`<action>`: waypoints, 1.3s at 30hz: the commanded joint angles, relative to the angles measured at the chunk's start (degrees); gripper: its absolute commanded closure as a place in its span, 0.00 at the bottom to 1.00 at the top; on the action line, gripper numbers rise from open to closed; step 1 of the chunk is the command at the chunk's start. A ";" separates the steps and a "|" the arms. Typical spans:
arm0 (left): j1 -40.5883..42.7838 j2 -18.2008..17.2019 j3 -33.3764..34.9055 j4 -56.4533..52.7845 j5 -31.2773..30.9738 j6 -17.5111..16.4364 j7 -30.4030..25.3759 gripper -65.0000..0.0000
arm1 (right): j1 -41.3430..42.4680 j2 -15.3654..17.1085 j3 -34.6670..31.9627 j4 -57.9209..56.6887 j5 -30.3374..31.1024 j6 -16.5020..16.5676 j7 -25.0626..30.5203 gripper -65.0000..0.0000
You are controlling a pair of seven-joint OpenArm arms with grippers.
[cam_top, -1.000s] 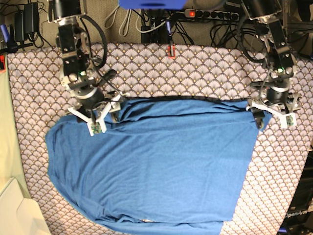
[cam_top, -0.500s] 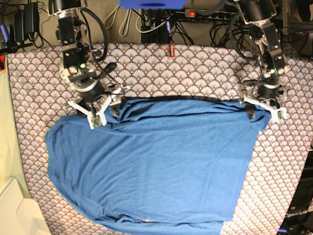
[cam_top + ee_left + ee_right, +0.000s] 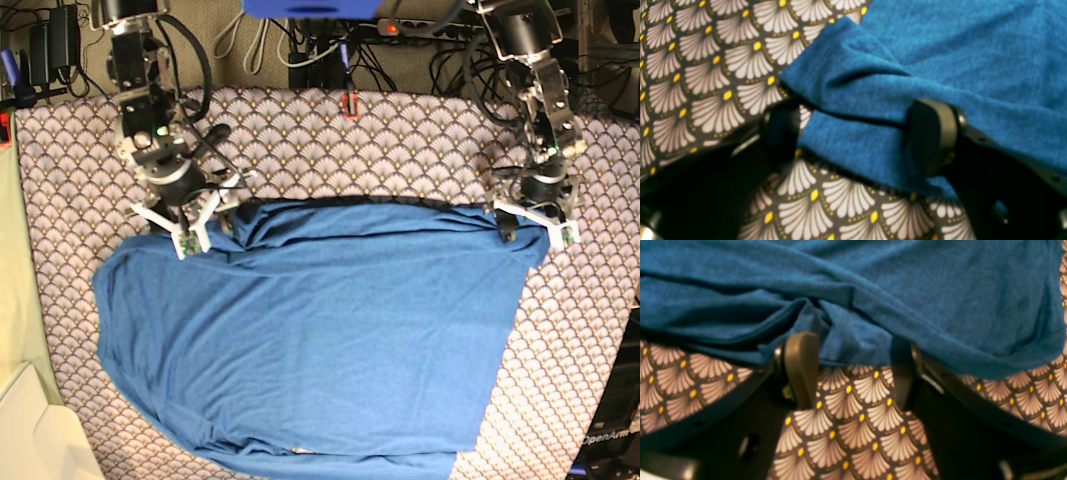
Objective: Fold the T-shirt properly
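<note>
The blue T-shirt lies spread flat on the table, its far edge running between my two grippers. At the shirt's far right corner, my left gripper stands open. In the left wrist view a folded corner of the T-shirt lies between the two fingers of the left gripper. My right gripper is open at the far left corner. In the right wrist view the bunched hem of the T-shirt sits at the tips of the right gripper, with tablecloth showing between its fingers.
A scallop-patterned tablecloth covers the table. Cables and a power strip lie beyond the far edge. A pale box sits at the near left corner.
Both arms have shifted slightly over the table, the left one also moving down. Both grippers stay open at the shirt's far corners. The shirt has barely moved.
</note>
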 commanded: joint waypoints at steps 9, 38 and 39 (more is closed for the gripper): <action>-0.33 0.53 0.05 0.88 -0.42 0.06 0.96 0.51 | -0.50 0.17 -2.34 3.16 0.19 0.22 1.28 0.46; -0.15 0.44 0.05 1.23 -0.16 0.06 1.14 0.51 | 5.66 0.08 -2.52 -9.85 0.19 0.22 1.90 0.46; -0.15 0.44 0.05 1.23 -0.16 0.06 1.14 0.51 | 5.48 0.08 -2.52 -9.85 0.19 0.22 1.90 0.47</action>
